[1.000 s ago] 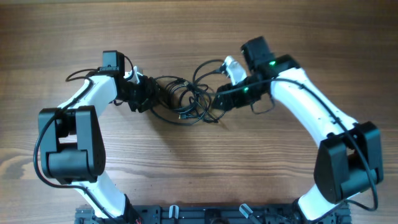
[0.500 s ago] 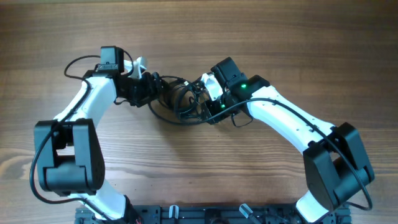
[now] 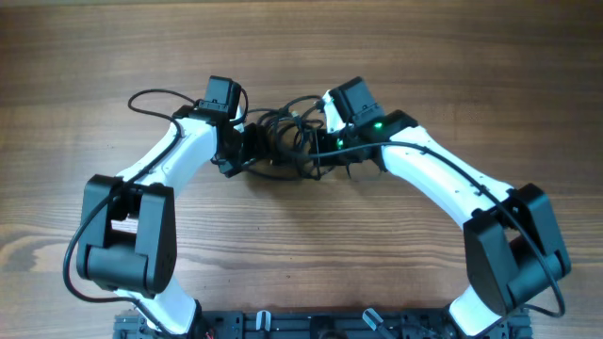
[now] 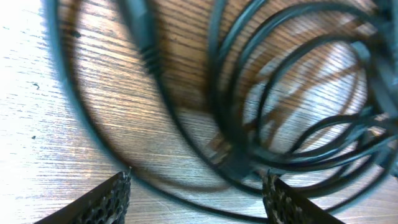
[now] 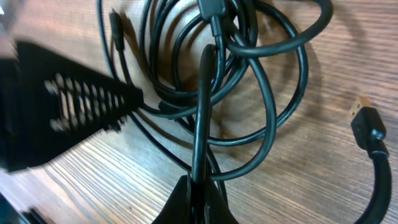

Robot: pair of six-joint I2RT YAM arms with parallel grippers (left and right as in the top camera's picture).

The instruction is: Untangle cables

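From overhead, you see the tangle of thin black cables (image 3: 283,141) on the brown wooden table (image 3: 301,47). It lies between the left pincer (image 3: 247,151) and the right pincer (image 3: 316,151), both at its edges.

In the left wrist view, your left pincer (image 4: 198,199) is spread, with looped cables (image 4: 280,93) lying on the wood ahead of it.

In the right wrist view, your right pincer (image 5: 199,205) is pressed together, pinching one strand of the tangle (image 5: 200,112). A black plug with a gold tip (image 5: 367,124) lies apart at the right.

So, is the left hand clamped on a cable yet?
No, the left hand stands open, its fingertips wide apart and no strand of the cables pinched between them.
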